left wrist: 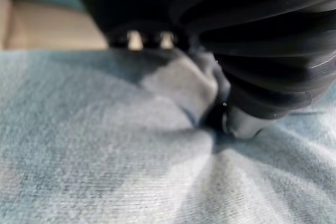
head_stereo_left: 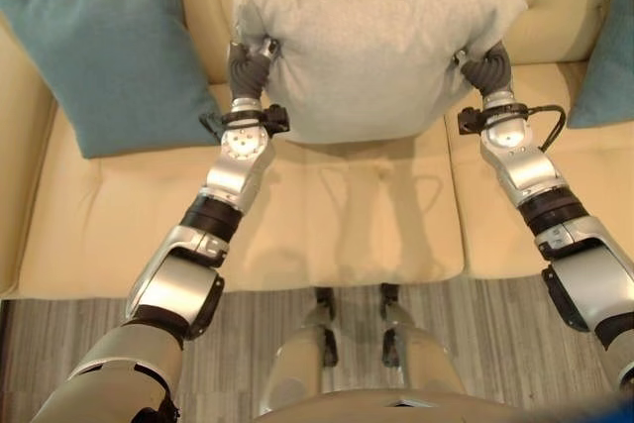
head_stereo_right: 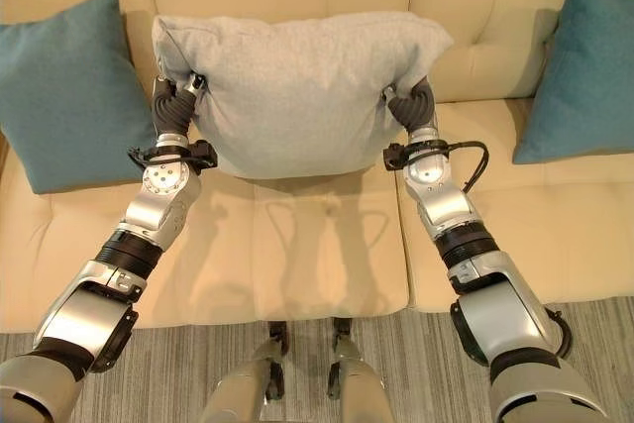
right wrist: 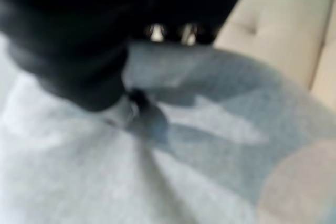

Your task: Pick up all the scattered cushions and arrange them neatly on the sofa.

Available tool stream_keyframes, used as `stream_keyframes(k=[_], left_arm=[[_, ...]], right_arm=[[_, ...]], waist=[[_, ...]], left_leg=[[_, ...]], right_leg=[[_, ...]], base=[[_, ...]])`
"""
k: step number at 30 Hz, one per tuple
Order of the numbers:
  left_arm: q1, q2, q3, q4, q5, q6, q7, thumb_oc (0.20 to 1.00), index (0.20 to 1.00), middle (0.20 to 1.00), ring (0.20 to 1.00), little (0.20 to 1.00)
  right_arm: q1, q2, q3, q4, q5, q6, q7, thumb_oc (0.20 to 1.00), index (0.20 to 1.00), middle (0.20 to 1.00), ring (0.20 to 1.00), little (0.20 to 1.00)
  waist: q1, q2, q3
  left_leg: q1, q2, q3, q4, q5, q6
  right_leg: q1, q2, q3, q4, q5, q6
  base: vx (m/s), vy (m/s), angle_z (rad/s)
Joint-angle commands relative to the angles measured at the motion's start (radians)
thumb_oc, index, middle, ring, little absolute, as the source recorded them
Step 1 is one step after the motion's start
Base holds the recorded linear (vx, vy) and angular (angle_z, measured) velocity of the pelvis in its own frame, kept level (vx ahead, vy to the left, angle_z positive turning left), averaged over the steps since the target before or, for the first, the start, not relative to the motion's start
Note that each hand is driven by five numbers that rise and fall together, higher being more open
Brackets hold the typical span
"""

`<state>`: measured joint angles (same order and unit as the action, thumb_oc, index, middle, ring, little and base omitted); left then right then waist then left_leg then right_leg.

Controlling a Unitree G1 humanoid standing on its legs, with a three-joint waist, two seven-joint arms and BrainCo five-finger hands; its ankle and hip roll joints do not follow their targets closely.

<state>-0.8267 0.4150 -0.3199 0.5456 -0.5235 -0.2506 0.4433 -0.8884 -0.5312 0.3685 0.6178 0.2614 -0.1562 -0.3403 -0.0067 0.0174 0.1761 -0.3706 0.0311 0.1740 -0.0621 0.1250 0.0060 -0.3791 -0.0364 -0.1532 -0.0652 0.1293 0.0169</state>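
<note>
A light grey cushion [head_stereo_left: 371, 56] hangs above the left seat of the cream sofa [head_stereo_left: 347, 225], in front of its backrest. My left hand [head_stereo_left: 250, 64] pinches the cushion's left edge and my right hand [head_stereo_left: 487, 66] pinches its right edge. In the left wrist view the grey cloth [left wrist: 181, 85] bunches up under my left hand [left wrist: 247, 121]. In the right wrist view the cloth [right wrist: 157, 171] puckers at my right hand [right wrist: 131, 109]. A teal cushion [head_stereo_left: 114, 52] leans against the backrest at the sofa's left end. Another teal cushion [head_stereo_right: 580, 71] leans at the right end.
The sofa's seat cushions lie bare below the held cushion. A grey striped floor [head_stereo_left: 79, 324] runs along the sofa's front edge. The sofa's left armrest [head_stereo_left: 15, 146] rises at the far left.
</note>
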Motion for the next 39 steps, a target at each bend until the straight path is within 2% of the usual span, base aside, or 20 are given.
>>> stream_keyframes(k=[1, 7, 9, 15, 16, 17, 18, 19, 22, 25, 28, 34, 39], left_arm=[[-0.187, -0.046, -0.089, -0.016, 0.003, -0.122, -0.027, 0.2, 0.2, 0.2, 0.2, 0.2], [-0.174, -0.054, -0.088, -0.01, 0.01, -0.115, -0.031, 0.2, 0.2, 0.2, 0.2, 0.2], [-0.2, -0.057, -0.1, 0.045, 0.007, -0.112, -0.029, 0.2, 0.2, 0.2, 0.2, 0.2], [-0.324, -0.033, -0.121, 0.154, 0.026, -0.102, -0.011, 0.2, 0.2, 0.2, 0.2, 0.2], [-0.352, -0.033, -0.121, 0.176, 0.02, -0.103, -0.004, 0.313, 0.313, 0.313, 0.313, 0.313], [-0.376, -0.031, -0.12, 0.197, 0.012, -0.103, 0.002, 0.617, 0.617, 0.617, 0.617, 0.617], [-0.376, -0.031, -0.12, 0.197, 0.012, -0.103, 0.002, 0.617, 0.617, 0.617, 0.617, 0.617], [-0.41, -0.025, -0.125, 0.23, 0.012, -0.101, 0.013, 1.0, 1.0, 1.0, 1.0, 1.0], [-0.544, -0.024, -0.149, 0.398, -0.027, -0.078, 0.038, 1.0, 1.0, 1.0, 1.0, 1.0], [-0.575, -0.031, -0.142, 0.469, -0.079, -0.075, 0.037, 1.0, 1.0, 1.0, 1.0, 1.0], [-0.576, -0.01, -0.122, 0.514, -0.134, -0.063, 0.014, 1.0, 1.0, 1.0, 1.0, 1.0], [-0.467, 0.067, -0.048, 0.392, -0.15, -0.091, 0.013, 1.0, 1.0, 1.0, 1.0, 1.0], [-0.309, 0.095, -0.016, 0.252, -0.108, -0.098, -0.024, 1.0, 1.0, 1.0, 1.0, 1.0]], right_arm=[[-0.158, 0.046, 0.055, -0.054, -0.007, -0.085, 0.001, 0.2, 0.2, 0.2, 0.2, 0.2], [-0.157, 0.047, 0.055, -0.036, -0.014, -0.084, 0.004, 0.2, 0.2, 0.2, 0.2, 0.2], [-0.191, 0.041, 0.072, 0.036, -0.014, -0.085, 0.003, 0.2, 0.2, 0.2, 0.2, 0.2], [-0.342, 0.007, 0.123, 0.188, -0.057, -0.066, -0.031, 0.2, 0.2, 0.2, 0.2, 0.2], [-0.375, 0.004, 0.14, 0.219, -0.072, -0.056, -0.043, 0.203, 0.203, 0.203, 0.203, 0.203], [-0.402, 0.005, 0.15, 0.25, -0.083, -0.049, -0.056, 0.533, 0.533, 0.533, 0.533, 0.533], [-0.402, 0.005, 0.15, 0.251, -0.083, -0.049, -0.056, 0.533, 0.533, 0.533, 0.533, 0.533], [-0.437, 0.003, 0.167, 0.296, -0.086, -0.038, -0.057, 1.0, 1.0, 1.0, 1.0, 1.0], [-0.542, 0.038, 0.21, 0.499, -0.073, 0.009, -0.094, 1.0, 1.0, 1.0, 1.0, 1.0], [-0.562, 0.063, 0.2, 0.563, -0.024, 0.021, -0.098, 1.0, 1.0, 1.0, 1.0, 1.0], [-0.558, 0.067, 0.164, 0.585, 0.1, 0.01, -0.083, 1.0, 1.0, 1.0, 1.0, 1.0], [-0.482, -0.041, 0.079, 0.475, 0.151, -0.028, -0.099, 1.0, 1.0, 1.0, 1.0, 1.0], [-0.325, -0.14, 0.027, 0.377, 0.154, -0.044, -0.038, 1.0, 1.0, 1.0, 1.0, 1.0]], waist=[[0.011, -0.035, -0.013], [0.014, -0.026, 0.011], [0.016, -0.023, 0.041], [0.018, -0.024, 0.053], [0.016, -0.024, 0.054], [0.015, -0.023, 0.055], [0.015, -0.023, 0.055], [0.015, -0.024, 0.054], [0.013, -0.026, 0.045], [0.011, -0.025, 0.038], [0.01, -0.023, 0.023], [0.009, -0.02, 0.016], [0.008, -0.022, 0.014]], left_leg=[[0.015, 0.015, -0.067, 0.013, -0.007, -0.071], [-0.012, 0.012, -0.072, 0.009, 0.002, -0.074], [-0.074, 0.009, -0.074, 0.033, 0.0, -0.073], [-0.184, 0.009, -0.09, 0.066, 0.008, -0.071], [-0.191, 0.01, -0.092, 0.066, 0.011, -0.072], [-0.196, 0.011, -0.092, 0.065, 0.013, -0.073], [-0.196, 0.011, -0.092, 0.065, 0.013, -0.073], [-0.2, 0.011, -0.092, 0.062, 0.015, -0.074], [-0.2, 0.011, -0.096, 0.058, 0.017, -0.077], [-0.189, 0.012, -0.099, 0.059, 0.013, -0.078], [-0.158, 0.011, -0.101, 0.062, 0.004, -0.08], [-0.082, 0.012, -0.098, 0.039, 0.0, -0.084], [0.006, 0.012, -0.092, 0.013, -0.004, -0.087]], right_leg=[[-0.03, -0.081, -0.047, 0.077, 0.0, 0.116], [-0.064, -0.089, -0.052, 0.091, 0.002, 0.116], [-0.124, -0.093, -0.044, 0.106, 0.008, 0.117], [-0.223, -0.092, -0.034, 0.114, 0.029, 0.119], [-0.229, -0.092, -0.035, 0.112, 0.031, 0.12], [-0.236, -0.092, -0.034, 0.111, 0.035, 0.121], [-0.236, -0.092, -0.034, 0.111, 0.035, 0.121], [-0.24, -0.09, -0.035, 0.108, 0.038, 0.121], [-0.233, -0.085, -0.033, 0.084, 0.052, 0.125], [-0.22, -0.084, -0.032, 0.076, 0.05, 0.123], [-0.186, -0.084, -0.031, 0.076, 0.042, 0.119], [-0.116, -0.081, -0.037, 0.065, 0.035, 0.117], [-0.036, -0.081, -0.049, 0.06, 0.024, 0.116]], base=[[0.0, 0.0, 0.0], [-0.01, 0.006, 0.02], [-0.06, -0.004, 0.04], [-0.03, -0.012, 0.0], [0.0, 0.0, 0.0], [0.0, 0.0, 0.0], [0.0, 0.0, 0.0], [0.0, 0.0, 0.0], [0.0, 0.0, 0.0], [0.0, 0.0, 0.0], [0.0, 0.0, 0.0], [0.0, 0.0, 0.0], [0.01, -0.004, 0.03]])
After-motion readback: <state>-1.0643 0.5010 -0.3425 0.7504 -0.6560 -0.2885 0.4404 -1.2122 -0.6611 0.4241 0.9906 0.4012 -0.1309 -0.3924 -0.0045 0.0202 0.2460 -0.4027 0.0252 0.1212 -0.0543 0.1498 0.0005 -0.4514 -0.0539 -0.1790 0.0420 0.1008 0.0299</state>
